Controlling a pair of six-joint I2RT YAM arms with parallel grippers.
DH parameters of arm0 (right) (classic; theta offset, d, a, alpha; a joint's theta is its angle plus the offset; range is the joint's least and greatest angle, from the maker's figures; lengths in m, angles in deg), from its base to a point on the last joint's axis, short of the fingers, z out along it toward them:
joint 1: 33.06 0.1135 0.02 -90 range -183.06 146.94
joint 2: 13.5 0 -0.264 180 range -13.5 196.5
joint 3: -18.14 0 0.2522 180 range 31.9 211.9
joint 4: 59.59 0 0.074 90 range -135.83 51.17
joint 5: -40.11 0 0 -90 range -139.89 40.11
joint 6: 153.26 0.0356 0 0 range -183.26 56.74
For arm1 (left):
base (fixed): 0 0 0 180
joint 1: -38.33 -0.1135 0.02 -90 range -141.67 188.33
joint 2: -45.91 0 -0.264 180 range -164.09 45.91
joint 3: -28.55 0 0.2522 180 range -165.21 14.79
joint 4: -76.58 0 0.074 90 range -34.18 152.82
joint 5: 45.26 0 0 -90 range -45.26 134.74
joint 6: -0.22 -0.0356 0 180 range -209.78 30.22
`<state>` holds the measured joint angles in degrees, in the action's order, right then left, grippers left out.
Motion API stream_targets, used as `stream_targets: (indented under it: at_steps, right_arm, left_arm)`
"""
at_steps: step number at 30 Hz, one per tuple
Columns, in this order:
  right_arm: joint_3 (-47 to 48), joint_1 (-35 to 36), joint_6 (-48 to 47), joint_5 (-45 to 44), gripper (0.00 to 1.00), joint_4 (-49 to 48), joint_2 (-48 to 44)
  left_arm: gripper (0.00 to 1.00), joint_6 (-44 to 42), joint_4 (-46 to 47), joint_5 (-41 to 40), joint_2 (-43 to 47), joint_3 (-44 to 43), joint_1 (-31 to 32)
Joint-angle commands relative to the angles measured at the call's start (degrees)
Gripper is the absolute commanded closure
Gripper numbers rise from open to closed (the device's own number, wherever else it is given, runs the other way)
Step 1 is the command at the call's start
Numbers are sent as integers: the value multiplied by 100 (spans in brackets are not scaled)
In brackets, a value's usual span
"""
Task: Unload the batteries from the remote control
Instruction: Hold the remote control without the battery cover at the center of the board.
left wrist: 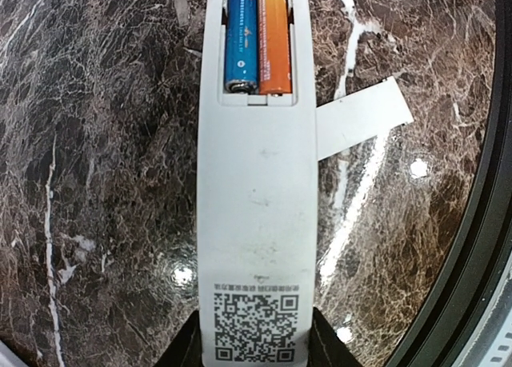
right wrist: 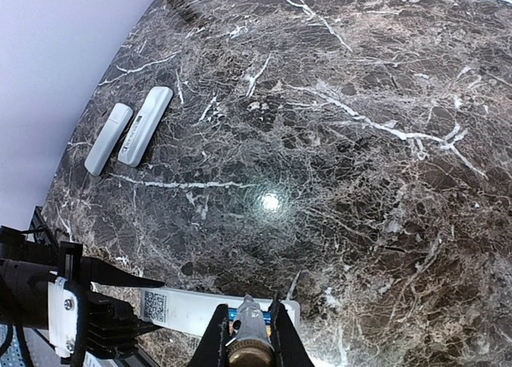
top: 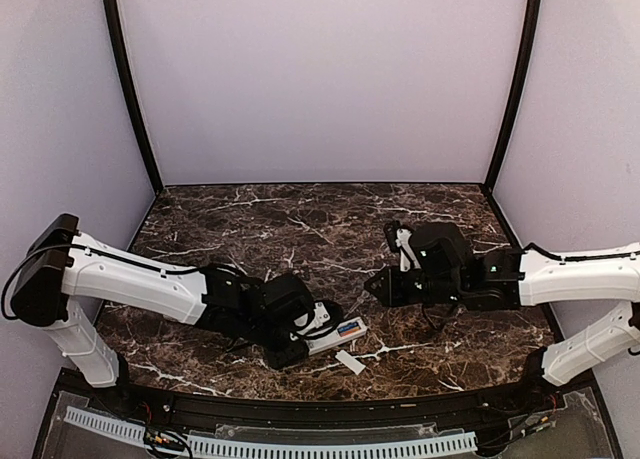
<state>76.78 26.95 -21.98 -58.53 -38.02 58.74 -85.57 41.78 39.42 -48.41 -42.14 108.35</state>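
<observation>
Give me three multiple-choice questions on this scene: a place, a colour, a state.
1. The flat white rectangular cover lies: A on the dark marble table beside the white plastic remote control; B atop the remote; C leaning on the wall.
2. The two cylindrical batteries are: A both red; B blue and orange; C both blue.
3. The battery compartment is: A covered; B open, loaded; C open, empty.
Answers: A, it rests on marble; B, both colours show; B, cells sit uncovered.
</observation>
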Motion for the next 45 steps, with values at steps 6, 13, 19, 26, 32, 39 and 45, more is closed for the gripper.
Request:
stream_targets:
  at_steps: [6,13,19,26,32,39,45]
  right_arm:
    - [-295,44,254,-327,100,119,-310]
    - [-395,39,256,-308,100,92,-268]
    - [-419,45,238,-278,100,85,-134]
    - [-401,45,290,-134,100,40,21]
    - [-410,46,371,-159,100,49,78]
    - [-368,45,512,-96,100,1,260]
    - [-349,55,649,-58,100,91,349]
  left_arm:
    - [74,-460,-425,-169,-223,-47,-116]
    - [74,-447,-416,-401,-553,-166,-293]
    - [75,-447,-461,-396,-776,-280,-296]
    - [76,-447,-483,-403,-804,-299,-296]
    - [76,-447,-501,-377,-815,-310,-296]
    - [76,-447,-513,-381,-831,-317,-296]
    - [76,-447,-516,-399,-841,-330,-296]
